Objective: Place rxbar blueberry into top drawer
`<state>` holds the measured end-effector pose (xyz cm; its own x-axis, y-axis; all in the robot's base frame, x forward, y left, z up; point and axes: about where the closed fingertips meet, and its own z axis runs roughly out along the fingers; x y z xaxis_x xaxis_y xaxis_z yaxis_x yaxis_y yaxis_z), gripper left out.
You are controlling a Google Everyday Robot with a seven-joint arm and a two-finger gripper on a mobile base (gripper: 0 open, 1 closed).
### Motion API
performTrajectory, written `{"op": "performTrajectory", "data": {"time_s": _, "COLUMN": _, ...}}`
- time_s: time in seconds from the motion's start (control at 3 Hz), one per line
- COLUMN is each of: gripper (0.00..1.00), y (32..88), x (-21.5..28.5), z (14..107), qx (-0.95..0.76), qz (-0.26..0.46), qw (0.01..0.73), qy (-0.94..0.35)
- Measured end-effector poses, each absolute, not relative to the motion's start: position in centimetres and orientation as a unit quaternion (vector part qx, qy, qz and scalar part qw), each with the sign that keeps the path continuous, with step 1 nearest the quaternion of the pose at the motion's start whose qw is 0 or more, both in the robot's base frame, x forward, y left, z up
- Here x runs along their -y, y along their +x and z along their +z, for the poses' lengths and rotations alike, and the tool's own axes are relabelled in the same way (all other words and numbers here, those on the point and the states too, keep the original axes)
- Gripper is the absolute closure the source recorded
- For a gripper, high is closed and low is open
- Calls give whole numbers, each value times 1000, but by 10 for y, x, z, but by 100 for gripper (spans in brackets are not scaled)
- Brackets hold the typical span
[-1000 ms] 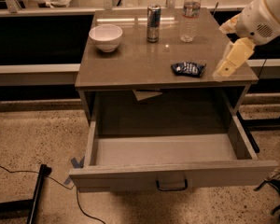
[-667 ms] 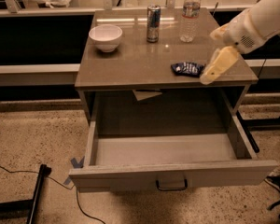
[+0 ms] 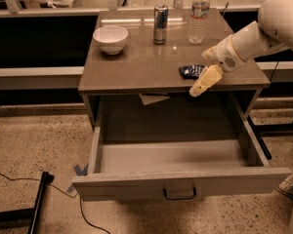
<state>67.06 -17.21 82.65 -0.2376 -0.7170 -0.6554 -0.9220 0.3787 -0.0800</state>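
Note:
The rxbar blueberry, a small dark-blue crinkled wrapper, lies flat on the grey cabinet top near its front right. My gripper comes in from the right on a white arm and hangs over the front edge, just right of and in front of the bar, its cream fingers pointing down-left. It holds nothing that I can see. The top drawer is pulled wide open below, with a flat front panel and a small dark handle. Its inside holds nothing.
On the cabinet top stand a white bowl at back left, a slim blue-silver can at back centre and a clear water bottle at back right. A paper scrap hangs under the top. A black stand and cable lie on the floor at left.
My gripper has moved left and down, from the cabinet's right edge to right beside the bar at the front edge. The bar and drawer have not moved.

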Motion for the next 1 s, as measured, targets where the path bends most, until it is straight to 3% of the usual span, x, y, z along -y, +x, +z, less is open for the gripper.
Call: {"op": "performTrajectory", "data": {"time_s": 1.0, "gripper": 73, "y": 682, "x": 168, "z": 809, "qx": -770, "qz": 201, "qw": 317, "qy": -516}}
